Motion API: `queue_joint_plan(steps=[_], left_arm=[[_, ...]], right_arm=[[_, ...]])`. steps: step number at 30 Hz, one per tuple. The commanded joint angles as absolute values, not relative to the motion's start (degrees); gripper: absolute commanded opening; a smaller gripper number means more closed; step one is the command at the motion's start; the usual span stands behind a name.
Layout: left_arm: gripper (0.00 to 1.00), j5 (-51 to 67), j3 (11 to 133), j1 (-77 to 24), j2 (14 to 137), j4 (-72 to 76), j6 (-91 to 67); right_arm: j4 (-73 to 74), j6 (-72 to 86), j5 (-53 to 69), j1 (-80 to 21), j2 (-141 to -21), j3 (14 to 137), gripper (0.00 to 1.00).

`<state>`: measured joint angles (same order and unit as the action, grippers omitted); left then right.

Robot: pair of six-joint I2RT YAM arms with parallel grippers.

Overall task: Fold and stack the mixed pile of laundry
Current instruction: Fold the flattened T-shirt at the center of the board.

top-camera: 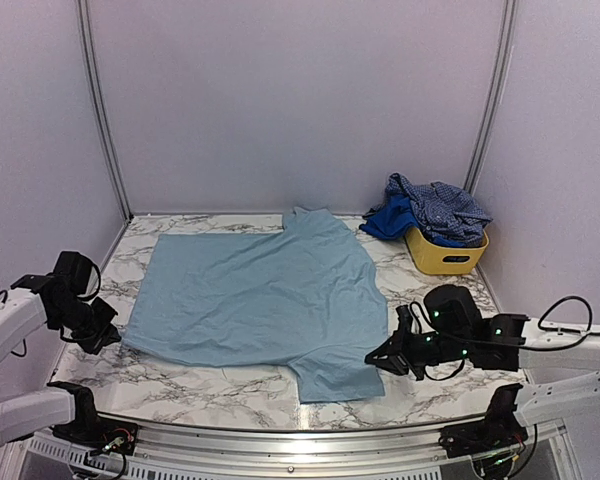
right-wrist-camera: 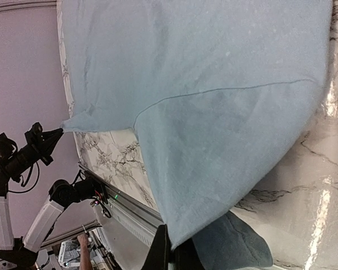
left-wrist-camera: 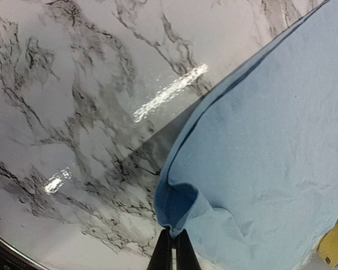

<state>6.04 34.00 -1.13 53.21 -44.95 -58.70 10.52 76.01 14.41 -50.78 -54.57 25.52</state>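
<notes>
Left wrist view: T-shirt (left-wrist-camera: 259,140) corner pinched in the closed left tool (left-wrist-camera: 173,247).

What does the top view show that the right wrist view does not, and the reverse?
Only the top view: the yellow basket with the checked shirt and a royal-blue piece. Only the right wrist view: its own jaws shut on the T-shirt edge, close up. Both: the T-shirt spread on the marble table, and the left arm at its near left corner.

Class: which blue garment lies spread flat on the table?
The pale sky-blue T-shirt; the navy check shirt and royal-blue piece are bunched at the yellow basket.
</notes>
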Motion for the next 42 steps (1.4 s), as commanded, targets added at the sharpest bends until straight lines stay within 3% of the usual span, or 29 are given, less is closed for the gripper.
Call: queue_joint_plan(steps=[1,21,42], left_arm=[[0.0,10.51,35.25,-1.03,55.16,-47.46,-57.8],[0.0,5.99,45.61,-0.87,62.61,-46.73,-56.93],[0.0,6.22,55.94,-0.43,76.53,-38.96,-54.77]], right_arm=[[11.47,74.9,13.56,-49.72,-55.31,28.57,0.0],[15.16,67.37,16.32,-39.66,-60.08,36.25,0.0],[21.77,53.11,24.2,-29.37,-82.37,53.97,0.0]])
